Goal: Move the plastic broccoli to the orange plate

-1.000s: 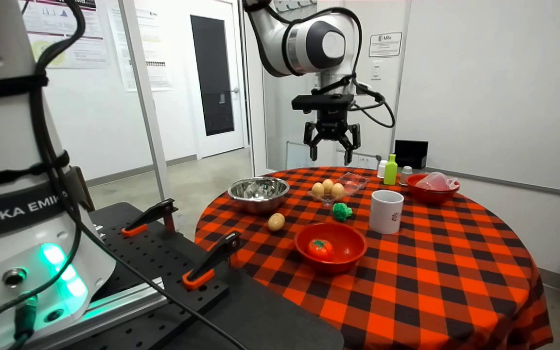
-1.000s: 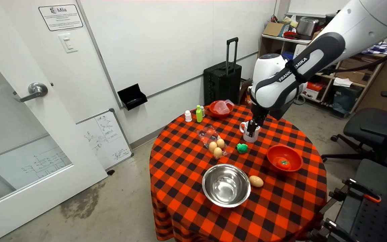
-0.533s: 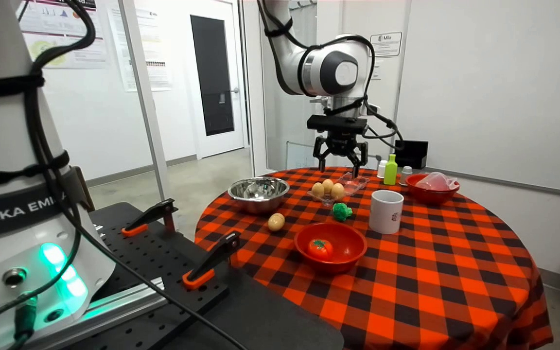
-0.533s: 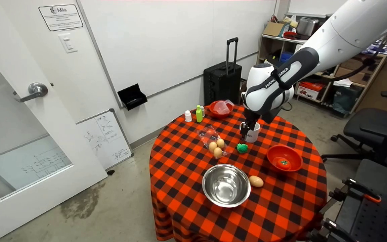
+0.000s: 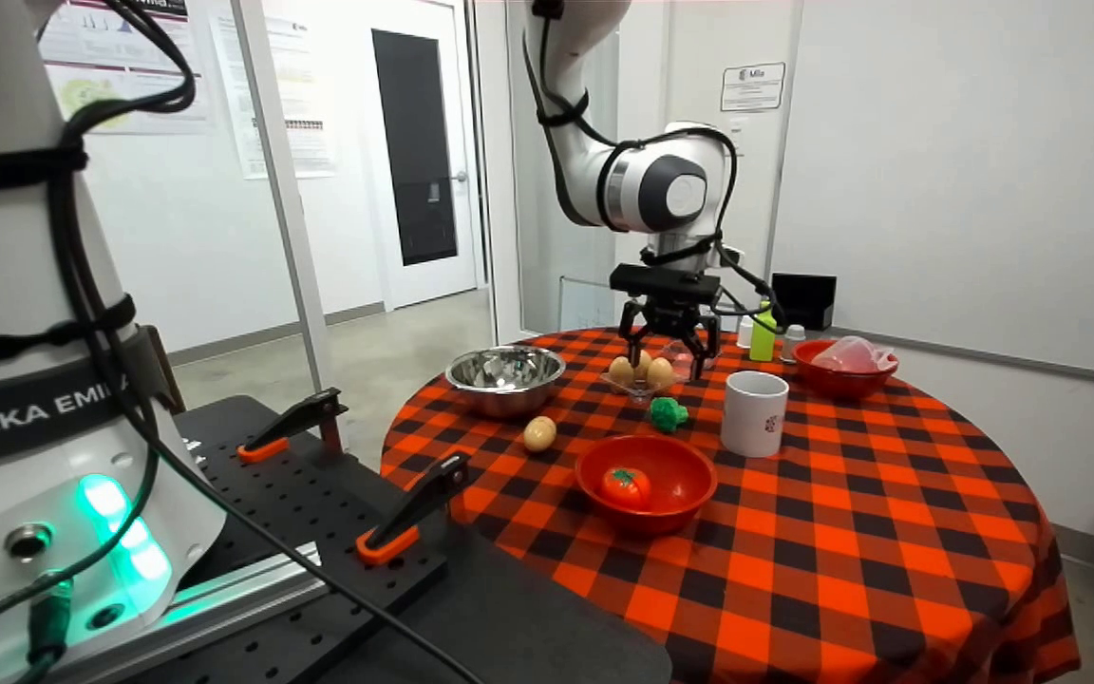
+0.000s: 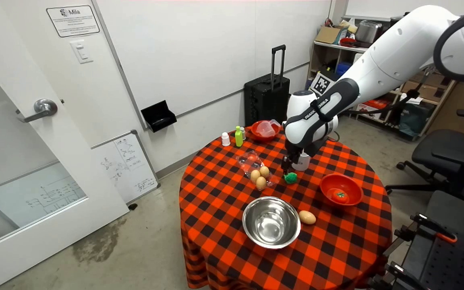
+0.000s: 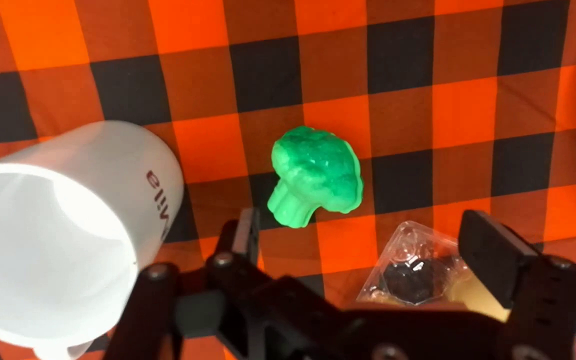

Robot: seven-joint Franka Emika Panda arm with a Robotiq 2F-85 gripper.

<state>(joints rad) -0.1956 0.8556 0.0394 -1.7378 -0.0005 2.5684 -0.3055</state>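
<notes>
One Robotiq gripper [image 5: 667, 369]: fingers [image 7: 490, 260] spread, nothing gripped, presumably for straddling toy broccoli [image 7: 318, 172]; orange-red bowl [image 5: 672, 483], likely target, toward robot-side table [image 5: 870, 513] edge.

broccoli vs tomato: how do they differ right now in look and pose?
Colour: the broccoli is green throughout; the tomato is red with green only on top.
Shape: the broccoli is lumpy and has a stalk; the tomato is rounded.
Pose: the broccoli lies on its side on the checked cloth; the tomato sits green side up inside the orange-red dish.
Shared: neither is held; the jaws stand open.
</notes>
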